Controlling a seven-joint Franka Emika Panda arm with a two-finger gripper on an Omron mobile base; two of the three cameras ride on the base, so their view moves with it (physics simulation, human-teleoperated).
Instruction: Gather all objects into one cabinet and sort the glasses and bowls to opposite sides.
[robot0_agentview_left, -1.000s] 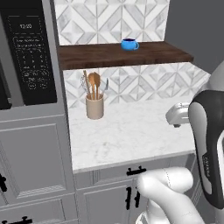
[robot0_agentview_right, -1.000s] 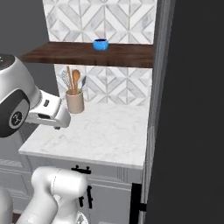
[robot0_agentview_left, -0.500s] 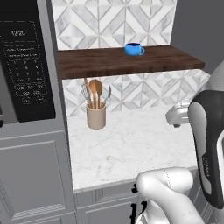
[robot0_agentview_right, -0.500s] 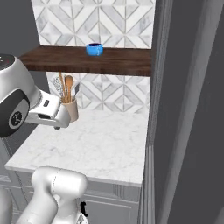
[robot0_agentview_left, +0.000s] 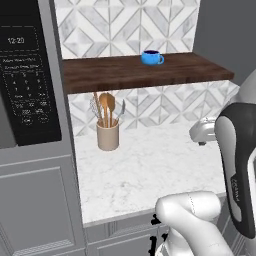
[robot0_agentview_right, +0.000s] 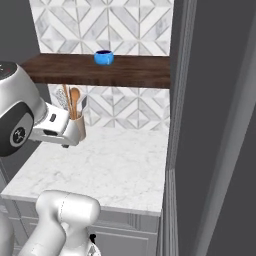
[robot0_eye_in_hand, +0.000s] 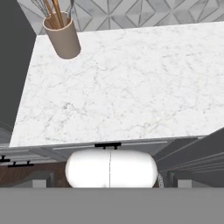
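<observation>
Views are closing in on the bench (robot0_agentview_left: 150, 170) since the earlier frame. Gripper (robot0_eye_in_hand: 109, 180) is hanging fully open, holding nothing; blue cup (robot0_agentview_left: 151, 57) is sitting on the shelf (robot0_agentview_left: 115, 72) above it, utensil crock (robot0_eye_in_hand: 63, 37) ahead.

A rendered home kitchen: a white marble counter (robot0_agentview_left: 145, 170) over grey panelled cabinets (robot0_agentview_left: 35, 210), a grey-and-white geometric tile backsplash (robot0_agentview_left: 125, 25), a dark wooden wall shelf (robot0_agentview_left: 115, 72), a tan crock of wooden spoons (robot0_agentview_left: 107, 135), and what looks like a black built-in microwave (robot0_agentview_left: 25, 80).
</observation>
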